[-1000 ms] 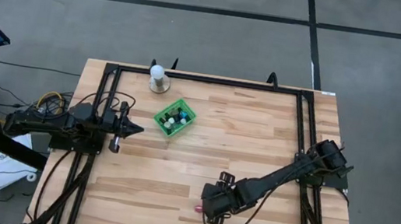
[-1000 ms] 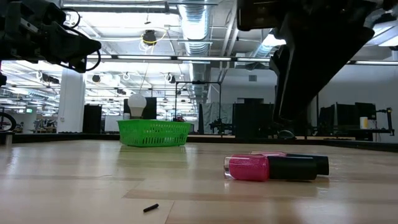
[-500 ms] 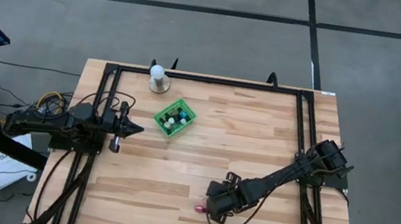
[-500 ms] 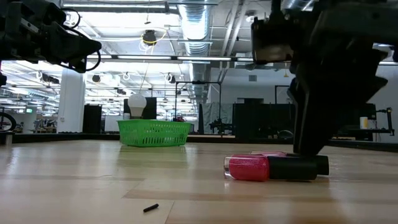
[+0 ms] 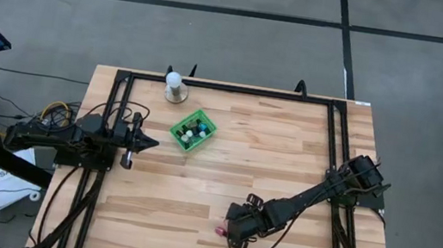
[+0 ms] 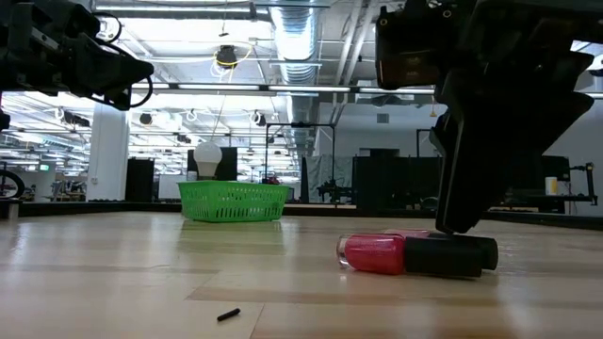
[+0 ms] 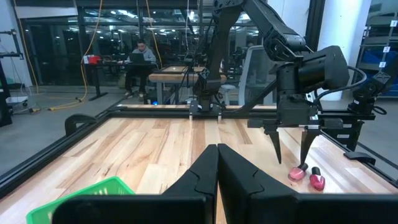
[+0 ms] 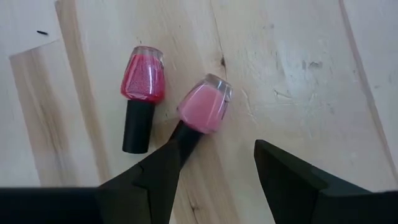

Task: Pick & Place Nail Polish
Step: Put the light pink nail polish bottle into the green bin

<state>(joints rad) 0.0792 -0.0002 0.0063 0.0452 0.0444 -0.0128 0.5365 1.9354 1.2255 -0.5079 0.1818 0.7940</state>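
Note:
Two nail polish bottles lie on their sides near the table's front edge: a red one and a pale pink one, both with black caps. My right gripper is open and points down just above them. Several more bottles sit in the green mesh basket. My left gripper is shut and empty, held above the table's left side. My right gripper has one finger over the pale pink bottle's black cap. The finger hides the cap's end, so I cannot tell whether it touches. Both bottles lie flat on the table.
A white ball on a round base stands at the far edge behind the basket. A tiny dark scrap lies on the wood near the front. A dark frame runs around the table.
My right gripper has come down toward the two bottles near the front edge and now stands with its fingertips just above them. It has stayed open.

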